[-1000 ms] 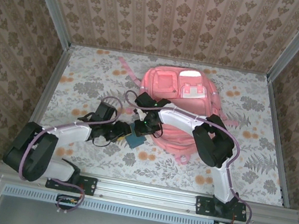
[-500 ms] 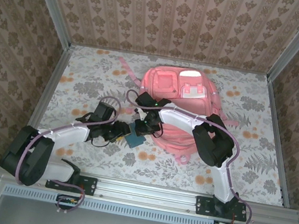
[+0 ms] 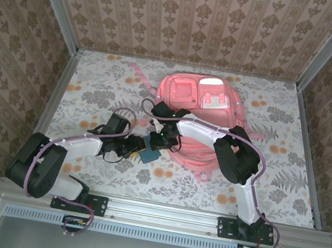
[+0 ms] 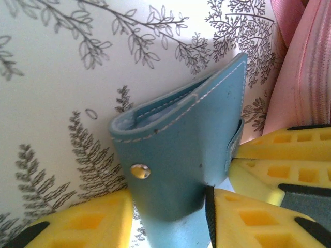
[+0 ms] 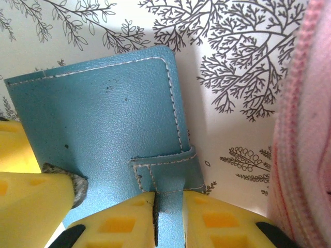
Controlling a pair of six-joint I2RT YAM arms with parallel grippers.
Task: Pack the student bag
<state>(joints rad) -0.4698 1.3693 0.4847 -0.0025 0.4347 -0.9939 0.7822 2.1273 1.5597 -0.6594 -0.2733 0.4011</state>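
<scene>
the pink bag (image 3: 217,117) lies flat at the upper centre of the table (image 3: 95,86), pockets up, its lower part hidden under the right arm. just beside it, the left gripper (image 4: 170,217) and the right gripper (image 5: 168,209) both pinch the teal pencil case (image 3: 150,154).

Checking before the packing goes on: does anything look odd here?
Yes. The left gripper and right gripper both clamp the same small teal case at once, beside the pink student bag, not in it.

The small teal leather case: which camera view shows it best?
Right wrist: the teal case shows its broad face and strap. Left wrist shows its folded edge and snap; top external, a tiny patch.
</scene>
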